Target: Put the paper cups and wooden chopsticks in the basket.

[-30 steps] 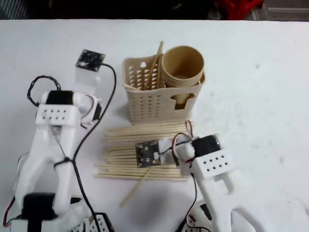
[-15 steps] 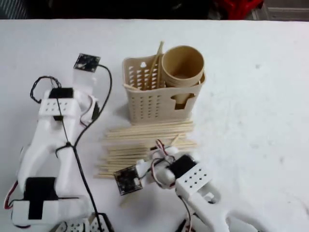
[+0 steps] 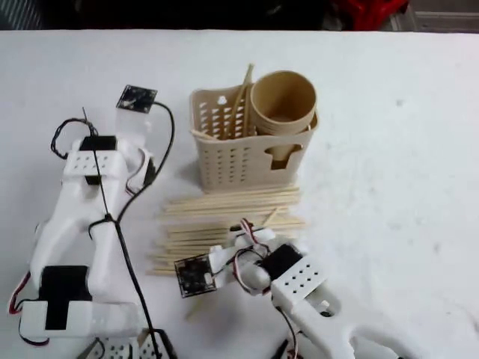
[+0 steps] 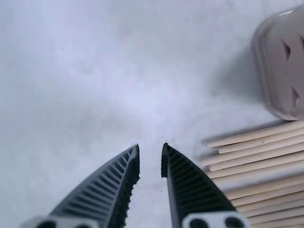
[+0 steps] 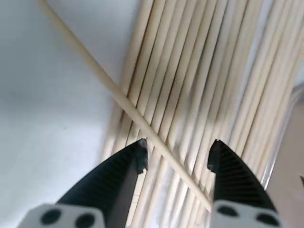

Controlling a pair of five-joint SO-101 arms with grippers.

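currently: basket [image 3: 239,153] upright on the table [image 3: 389,149]. cup [image 3: 283,101] stands in the basket's right end, mouth up, more rims seemingly nested below its lip. a few sticks [image 3: 241,93] lean in the basket's left end, tips poking above the rim.

chopsticks [image 3: 224,217] lie flat in a loose pile on the arms' side of the basket, rows running along its long wall, the nearest row just beside its base.

right gripper [image 5: 178,154] hangs over the part of the pile farthest from the basket. jaws spread wide, holding nothing. one loose stick [image 5: 118,102] lies slantwise across the rows and passes under the gap between the two jaws. cannot tell if the tips touch the wood.

left gripper [image 4: 149,161] sits over bare table to the left of the basket, near the pile's left ends [image 4: 256,152]. jaws only narrowly parted, nothing between them. a rounded corner of the basket [image 4: 285,61] shows beyond those ends. gripper apart from both basket and pile.
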